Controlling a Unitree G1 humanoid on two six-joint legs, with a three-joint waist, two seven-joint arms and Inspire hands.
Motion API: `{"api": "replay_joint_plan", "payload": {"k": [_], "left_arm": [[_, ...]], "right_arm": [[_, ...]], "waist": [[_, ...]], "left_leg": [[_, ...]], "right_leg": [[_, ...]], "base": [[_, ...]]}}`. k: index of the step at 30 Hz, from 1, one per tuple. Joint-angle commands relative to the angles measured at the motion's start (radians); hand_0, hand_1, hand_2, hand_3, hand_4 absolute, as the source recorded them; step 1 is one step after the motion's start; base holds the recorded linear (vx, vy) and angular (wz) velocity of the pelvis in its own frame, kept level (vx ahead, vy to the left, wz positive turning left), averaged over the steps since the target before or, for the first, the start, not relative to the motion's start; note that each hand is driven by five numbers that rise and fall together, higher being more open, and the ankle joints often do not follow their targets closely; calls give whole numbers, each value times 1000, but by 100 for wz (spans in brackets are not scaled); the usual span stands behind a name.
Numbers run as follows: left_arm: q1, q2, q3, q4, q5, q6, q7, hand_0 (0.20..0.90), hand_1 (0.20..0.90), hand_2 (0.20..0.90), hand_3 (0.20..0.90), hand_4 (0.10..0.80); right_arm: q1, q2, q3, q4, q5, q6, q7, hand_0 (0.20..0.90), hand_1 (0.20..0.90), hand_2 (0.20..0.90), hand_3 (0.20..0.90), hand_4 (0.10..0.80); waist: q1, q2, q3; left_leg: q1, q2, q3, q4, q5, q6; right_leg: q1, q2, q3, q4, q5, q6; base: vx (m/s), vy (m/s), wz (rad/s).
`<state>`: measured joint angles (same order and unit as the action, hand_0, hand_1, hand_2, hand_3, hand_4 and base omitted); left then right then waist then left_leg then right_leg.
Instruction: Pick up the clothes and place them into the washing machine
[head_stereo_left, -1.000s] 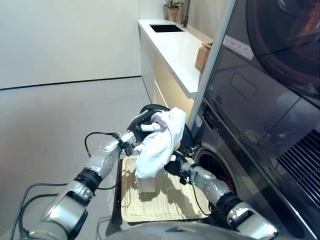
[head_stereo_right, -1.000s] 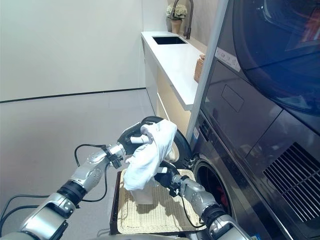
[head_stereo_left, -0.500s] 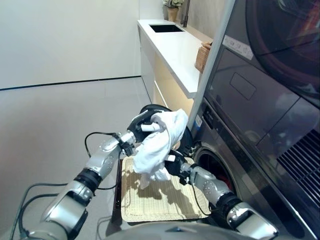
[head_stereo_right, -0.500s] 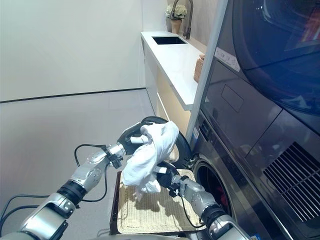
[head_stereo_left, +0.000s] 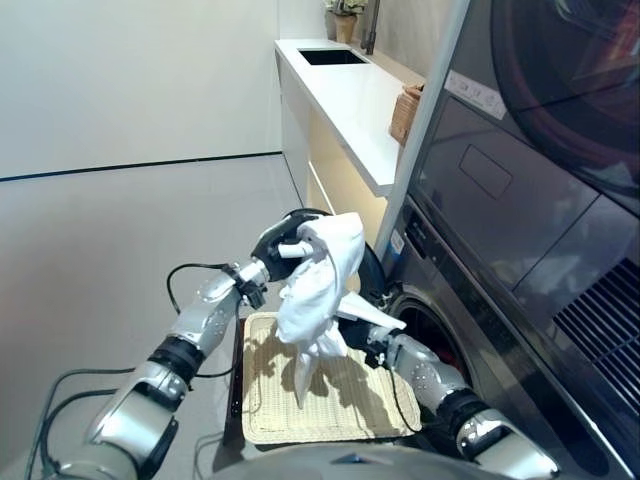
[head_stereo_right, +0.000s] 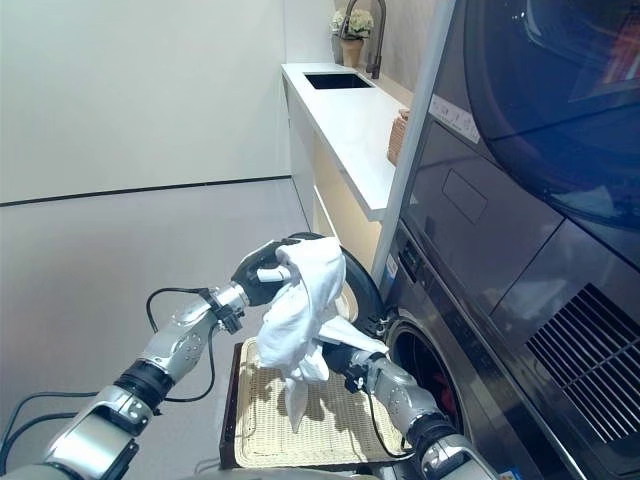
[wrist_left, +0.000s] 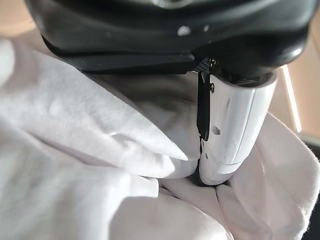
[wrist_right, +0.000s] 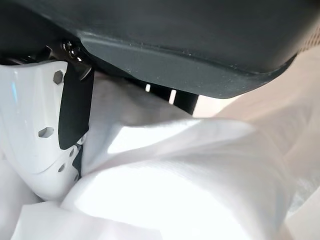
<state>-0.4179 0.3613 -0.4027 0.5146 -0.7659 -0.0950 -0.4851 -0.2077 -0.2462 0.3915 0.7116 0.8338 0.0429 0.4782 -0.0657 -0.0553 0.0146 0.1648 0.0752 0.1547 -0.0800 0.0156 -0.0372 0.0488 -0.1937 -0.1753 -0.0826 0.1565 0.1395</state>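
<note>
Two robot hands are engaged on one white garment, and it is held up in the air right in front of the washing machine. The left robot hand is closed round the top of the cloth, its white-covered thumb pressed into the folds, as is seen in the left wrist view. The right robot hand is placed lower down, closer to the washing machine, and a corner of the same cloth is pinched there; in the right wrist view its white thumb is seen buried against the fabric. The garment is bunched at the top and drawn down to a narrow tail, which is left dangling above a woven basket tray set on a dark stand in front of the washing machine. The machine's round door is seen swung open behind the cloth, and the dark drum opening is found just beyond the right robot hand. Further along from the washing machine a white bench is seen with a sink, a potted plant and a wicker basket.
</note>
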Motion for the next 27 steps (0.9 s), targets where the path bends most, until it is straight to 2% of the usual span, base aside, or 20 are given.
{"api": "replay_joint_plan", "payload": {"k": [1,2,3,9,15,19,22,27], "left_arm": [[-131,-22,106,66,6,-160,52,571,571,571,571,565],[-123,-22,112,63,13,-166,59,768,768,768,768,706],[-114,-23,125,62,24,-177,77,900,900,900,900,800],[-66,-39,164,61,82,-213,165,900,900,900,900,800],[-31,-29,171,51,216,-238,243,900,900,900,900,800],[12,-48,184,45,291,-243,303,900,900,900,900,800],[55,-46,192,29,363,-244,328,900,900,900,900,800],[82,-48,200,26,374,-250,325,900,900,900,900,800]], "right_arm": [[-67,16,-73,-48,94,-111,6,200,200,200,200,300],[-64,16,-80,-55,97,-114,6,200,200,200,200,300],[-61,13,-89,-62,99,-117,5,200,200,200,200,300],[-46,0,-108,-79,84,-138,-7,200,200,200,200,300],[-37,-3,-111,-98,69,-150,-17,200,200,200,200,300],[-24,-2,-103,-128,56,-158,-24,200,200,200,200,300],[-6,-8,-106,-160,46,-166,-22,200,200,200,200,300],[1,-2,-104,-163,54,-171,-21,200,200,200,200,300]], "waist": [[15,-5,-48],[15,-6,-47],[16,-6,-47],[18,-10,-41],[20,-13,-37],[20,-14,-30],[21,-16,-24],[22,-18,-23]], "left_leg": [[-52,48,-66,-6,28,-74],[-52,49,-66,-6,28,-74],[-52,49,-66,-6,28,-74],[-50,50,-66,-6,26,-74],[-51,49,-66,-6,25,-73],[-54,49,-66,-4,24,-72],[-58,50,-66,-3,24,-72],[-61,51,-65,-4,24,-72]], "right_leg": [[45,-102,-20,34,-35,100],[45,-102,-20,33,-35,100],[45,-102,-21,33,-36,99],[47,-100,-21,31,-38,96],[48,-99,-22,31,-39,96],[46,-99,-20,32,-39,94],[42,-99,-17,32,-40,94],[37,-99,-16,30,-39,95]], "base": [[0,0,0],[0,0,0],[0,0,0],[0,0,0],[0,0,0],[0,0,0],[0,0,0],[0,-2,1]]}}
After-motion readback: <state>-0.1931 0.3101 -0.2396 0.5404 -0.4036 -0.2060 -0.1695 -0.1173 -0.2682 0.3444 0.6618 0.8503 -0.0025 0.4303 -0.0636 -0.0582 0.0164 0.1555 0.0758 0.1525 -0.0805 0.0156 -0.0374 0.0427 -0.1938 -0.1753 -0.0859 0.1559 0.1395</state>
